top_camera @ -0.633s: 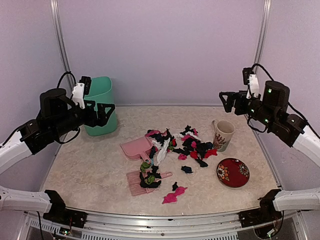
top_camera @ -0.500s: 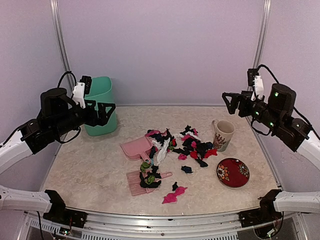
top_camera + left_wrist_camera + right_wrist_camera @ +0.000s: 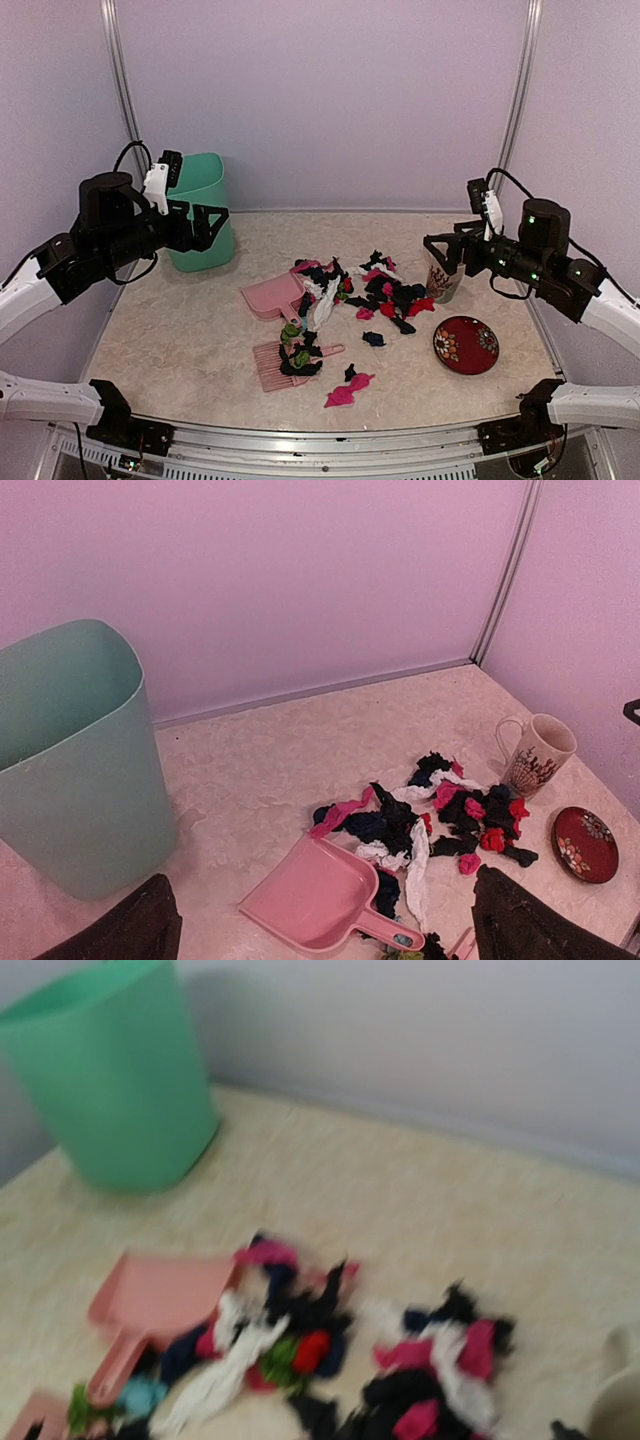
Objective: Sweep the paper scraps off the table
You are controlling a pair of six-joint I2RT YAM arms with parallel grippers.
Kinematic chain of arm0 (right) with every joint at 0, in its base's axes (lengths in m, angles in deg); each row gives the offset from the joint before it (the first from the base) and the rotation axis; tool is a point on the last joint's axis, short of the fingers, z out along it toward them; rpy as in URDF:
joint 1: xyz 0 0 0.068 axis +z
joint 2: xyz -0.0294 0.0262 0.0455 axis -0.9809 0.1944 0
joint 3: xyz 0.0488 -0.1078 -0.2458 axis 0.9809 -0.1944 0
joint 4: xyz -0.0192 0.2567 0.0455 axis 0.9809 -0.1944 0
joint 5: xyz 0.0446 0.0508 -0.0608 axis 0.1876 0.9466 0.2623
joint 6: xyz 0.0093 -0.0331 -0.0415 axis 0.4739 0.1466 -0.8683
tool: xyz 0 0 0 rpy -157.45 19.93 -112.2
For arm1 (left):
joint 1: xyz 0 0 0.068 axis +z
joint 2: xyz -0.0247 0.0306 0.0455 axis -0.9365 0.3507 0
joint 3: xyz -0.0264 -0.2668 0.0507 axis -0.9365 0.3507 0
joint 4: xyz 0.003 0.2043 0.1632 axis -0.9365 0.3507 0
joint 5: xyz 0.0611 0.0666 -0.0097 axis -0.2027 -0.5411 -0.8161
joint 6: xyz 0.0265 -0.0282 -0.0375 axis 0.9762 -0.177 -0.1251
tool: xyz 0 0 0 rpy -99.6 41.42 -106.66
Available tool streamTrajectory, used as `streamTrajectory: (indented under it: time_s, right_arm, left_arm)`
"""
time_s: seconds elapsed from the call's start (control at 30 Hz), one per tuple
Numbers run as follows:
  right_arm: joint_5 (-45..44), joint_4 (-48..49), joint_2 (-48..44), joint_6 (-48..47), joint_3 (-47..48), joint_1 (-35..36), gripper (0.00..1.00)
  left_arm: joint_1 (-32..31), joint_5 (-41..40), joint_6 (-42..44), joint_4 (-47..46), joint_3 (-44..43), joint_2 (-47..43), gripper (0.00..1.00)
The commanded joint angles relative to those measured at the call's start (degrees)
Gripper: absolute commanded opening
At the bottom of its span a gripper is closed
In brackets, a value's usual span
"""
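Observation:
The paper scraps [image 3: 372,290] lie in a loose heap of black, pink, red, white and green bits in the middle of the table [image 3: 170,340]. They also show in the left wrist view [image 3: 450,815] and, blurred, in the right wrist view [image 3: 330,1345]. My left gripper [image 3: 212,226] hovers high at the left beside the bin, open and empty; its dark fingertips [image 3: 130,930] frame the bottom of its view. My right gripper [image 3: 445,250] hangs open above the mug, right of the heap. Its fingertips just show at the bottom of its own view.
A pink dustpan [image 3: 272,297] lies at the heap's left edge and a pink comb-like brush [image 3: 285,362] lies nearer the front, scraps on it. A green bin [image 3: 202,212] stands back left. A patterned mug [image 3: 447,272] and a red plate [image 3: 466,345] sit at the right.
My right arm has come down and leftward, from high at the right wall to just above the mug. The left arm has barely moved. Scraps, dustpan and brush lie as before.

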Motion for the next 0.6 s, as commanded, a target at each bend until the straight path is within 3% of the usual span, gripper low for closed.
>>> streamTrajectory:
  time_s: [0.0,0.37,0.57]
  right_arm:
    - [6.6,2.9,1.3,1.4,-2.8,0.3,0.96]
    - [6.3,1.2,10.7,1.4,-5.0,9.2,0.91]
    - [3.2,1.3,18.0,-3.6,-3.6,15.9,0.88]
  left_arm:
    - [1.1,-1.5,1.1,-2.6,4.0,-2.6,0.99]
    - [1.5,-1.3,1.0,1.0,3.8,-1.8,0.99]
    - [1.5,-1.6,0.9,1.5,3.6,-1.2,0.99]
